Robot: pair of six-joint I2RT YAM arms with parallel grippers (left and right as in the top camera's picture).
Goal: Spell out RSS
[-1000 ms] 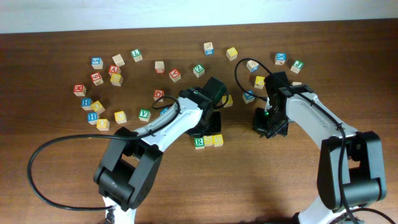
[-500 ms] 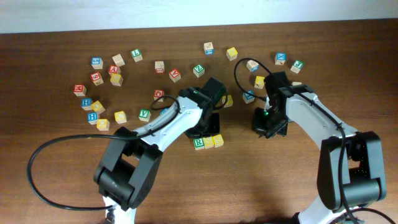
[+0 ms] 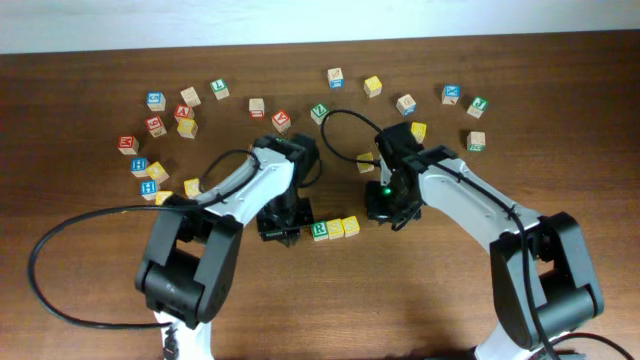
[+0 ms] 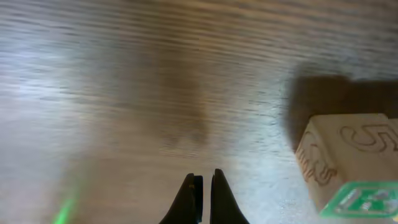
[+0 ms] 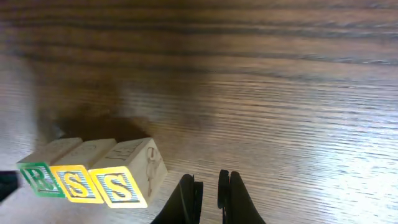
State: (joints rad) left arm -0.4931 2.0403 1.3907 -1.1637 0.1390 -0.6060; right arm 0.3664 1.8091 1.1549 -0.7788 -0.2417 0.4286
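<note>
Jaws shifted left, seemingly closed, flanking RSS (image 3: 335, 228).

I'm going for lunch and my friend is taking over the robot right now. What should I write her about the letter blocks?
Grippers: the left gripper is shut and holds nothing, low over the table by the R end of the row. The right gripper is shut and holds nothing, by the last S.
Blocks: the green R cube, first S cube and second S cube sit side by side.
Done: they read RSS.
Left: probably pressing the row together from both ends with the grippers.
</note>
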